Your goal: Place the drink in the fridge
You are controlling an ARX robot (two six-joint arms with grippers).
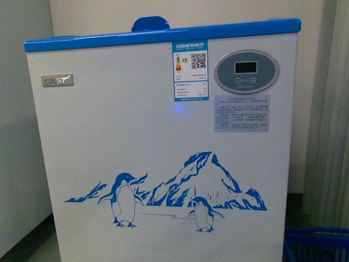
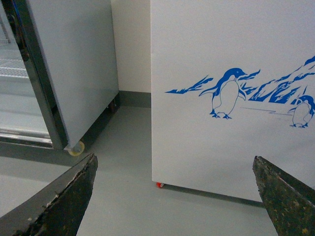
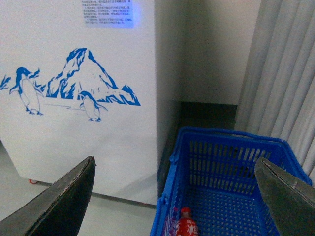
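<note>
The fridge (image 1: 163, 147) is a white chest cooler with a blue top rim, a penguin-and-mountain decal and an oval grey display; it fills the front view. It also shows in the left wrist view (image 2: 231, 88) and the right wrist view (image 3: 74, 88). The drink (image 3: 186, 224), with red cap and red label, stands in a blue basket (image 3: 231, 167) on the floor beside the fridge. My right gripper (image 3: 174, 172) is open above the basket's near edge. My left gripper (image 2: 174, 167) is open and empty, low before the fridge's lower corner.
A tall grey-white cabinet on casters (image 2: 69, 73) stands left of the fridge, with a strip of grey floor (image 2: 123, 162) between them. Pale curtains (image 3: 285, 73) hang behind the basket. The basket's rim shows at the front view's lower right (image 1: 316, 240).
</note>
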